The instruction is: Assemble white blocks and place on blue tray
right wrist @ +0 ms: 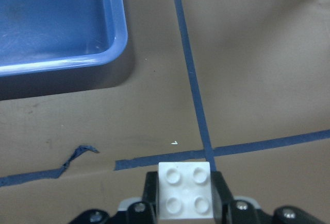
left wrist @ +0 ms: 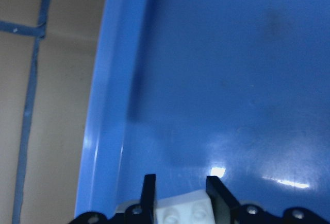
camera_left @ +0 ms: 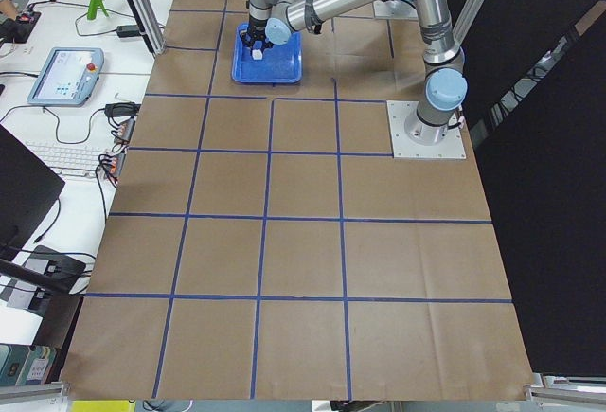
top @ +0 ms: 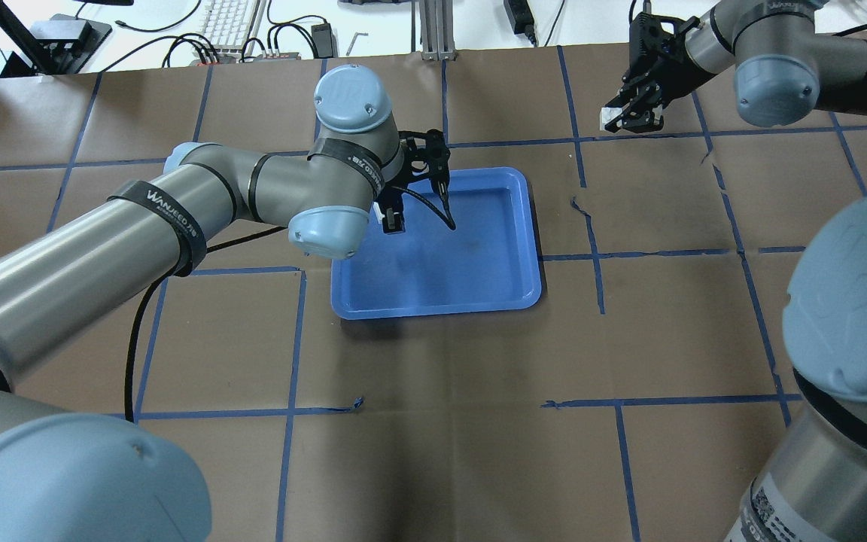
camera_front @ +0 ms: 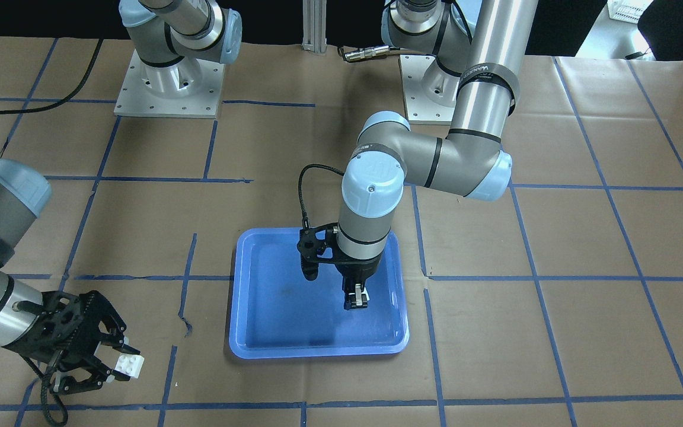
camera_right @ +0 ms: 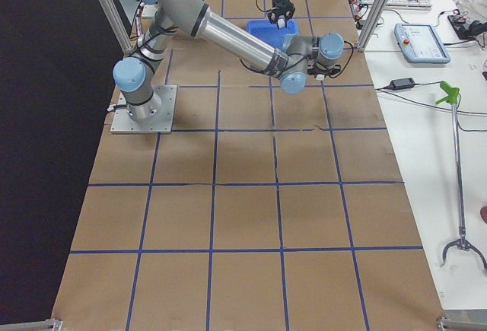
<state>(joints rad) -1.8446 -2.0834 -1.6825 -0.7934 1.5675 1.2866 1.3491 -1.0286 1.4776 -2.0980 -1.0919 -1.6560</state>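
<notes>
While both bricks were off the table, each tool had one. The left tool (camera_front: 356, 299) was clenched on a white block (left wrist: 183, 212) over the blue tray (camera_front: 318, 351), inside it and near one long rim. That block was held clear of the tray floor. The right tool (camera_front: 117, 363) was grasping the other white block (right wrist: 184, 190) by two opposite side walls, studs facing the wrist camera. It was well apart from the tray, past one of its corners and above the bare table (camera_front: 555, 237).

Handling judgement:
- **Weight and stiffness:** the blocks looked like hard moulded plastic, so very light and rigid, with no give under the fingers.
- **Surface:** the side walls looked smooth and probably slippery, so a block could twist or pop out if pressed off-centre while mating.
- **Breakage:** not fragile, and firm squeezing seemed fine.
- **Where to hold:** across the flat opposite walls, centred, keeping the studs and the hollow underside clear for joining. The right grasp already did that. The left block was mostly hidden by its fingers, so I could not confirm its orientation.

The tray looked stiff and shallow, fine to set down on.
</notes>
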